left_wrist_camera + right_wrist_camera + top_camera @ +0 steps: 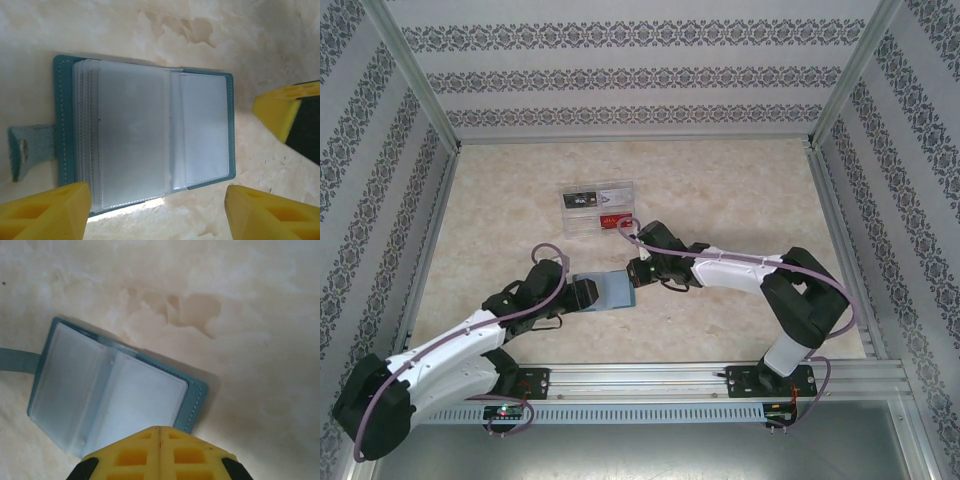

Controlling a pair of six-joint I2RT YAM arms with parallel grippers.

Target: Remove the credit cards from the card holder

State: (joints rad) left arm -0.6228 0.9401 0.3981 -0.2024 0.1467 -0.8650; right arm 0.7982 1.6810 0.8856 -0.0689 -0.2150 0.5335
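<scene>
The card holder [607, 290] lies opened flat on the table between my two grippers, teal with a snap strap [31, 146]. Its clear plastic sleeves [135, 130] look pale and blank; I cannot tell whether credit cards sit inside them. My left gripper [157, 215] is open, its yellow fingers [47, 212] straddling the holder's near edge, one over a corner. My right gripper [160, 432] is shut, fingertips together just over the holder's [110, 395] stitched edge. One of its fingers [277, 107] shows beside the holder in the left wrist view.
A clear tray [563, 212] stands farther back on the table with dark, pale and red cards [612, 220] in it. Patterned walls and metal posts ring the marble-look table [740, 190]. A metal rail [720, 380] runs along the near edge.
</scene>
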